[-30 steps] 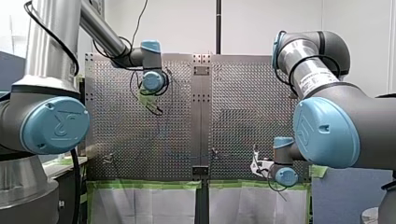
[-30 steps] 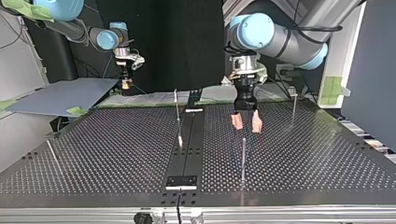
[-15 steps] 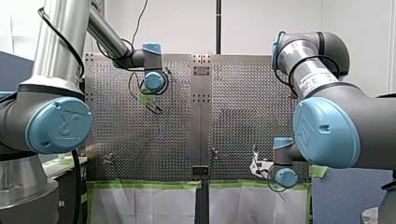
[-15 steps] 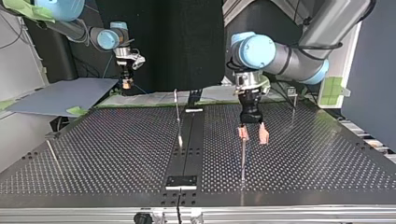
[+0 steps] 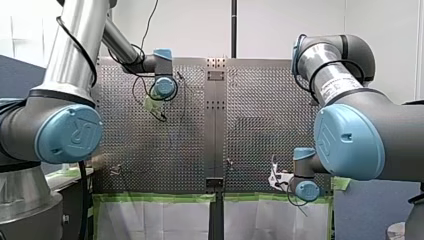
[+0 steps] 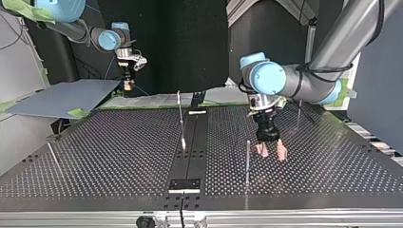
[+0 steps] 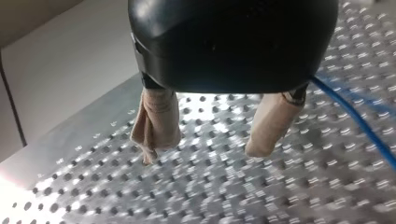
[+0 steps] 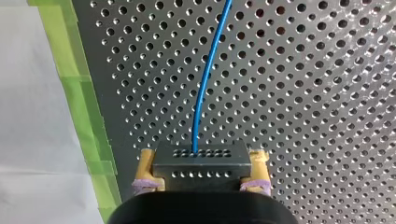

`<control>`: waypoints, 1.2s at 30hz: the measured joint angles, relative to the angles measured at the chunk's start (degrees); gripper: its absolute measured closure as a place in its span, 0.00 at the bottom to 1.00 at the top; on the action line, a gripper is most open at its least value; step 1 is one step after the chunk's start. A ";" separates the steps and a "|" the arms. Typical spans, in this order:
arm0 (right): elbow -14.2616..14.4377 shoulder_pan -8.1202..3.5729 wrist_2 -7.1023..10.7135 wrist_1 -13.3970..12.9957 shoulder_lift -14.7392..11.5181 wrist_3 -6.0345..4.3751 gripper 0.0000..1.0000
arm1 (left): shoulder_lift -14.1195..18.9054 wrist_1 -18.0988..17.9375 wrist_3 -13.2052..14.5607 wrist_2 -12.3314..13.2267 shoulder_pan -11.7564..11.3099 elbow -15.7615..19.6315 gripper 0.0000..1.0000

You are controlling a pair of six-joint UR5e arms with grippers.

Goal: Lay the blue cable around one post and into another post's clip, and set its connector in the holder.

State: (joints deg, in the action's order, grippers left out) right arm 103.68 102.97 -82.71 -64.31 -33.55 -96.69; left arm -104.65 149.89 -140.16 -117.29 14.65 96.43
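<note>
While the blue cable runs ahead from its connector, which is clamped between the right gripper's yellow pads, the left gripper, fingers spread and empty, has descended past a post. The cable now lies just beside one finger, so a grasp looks imminent.

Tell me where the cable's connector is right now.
In the right wrist view, the connector is clamped in my right gripper, in front of the perforated board near its green tape edge.
</note>
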 joint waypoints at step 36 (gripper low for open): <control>1.44 -3.09 -4.04 8.32 -6.08 -3.45 1.00 | -0.06 0.97 4.56 3.81 -3.92 -1.53 0.02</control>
State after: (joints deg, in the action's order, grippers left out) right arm 105.11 99.87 -86.75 -55.99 -39.63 -100.14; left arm -104.71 150.86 -135.60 -113.48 10.72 94.90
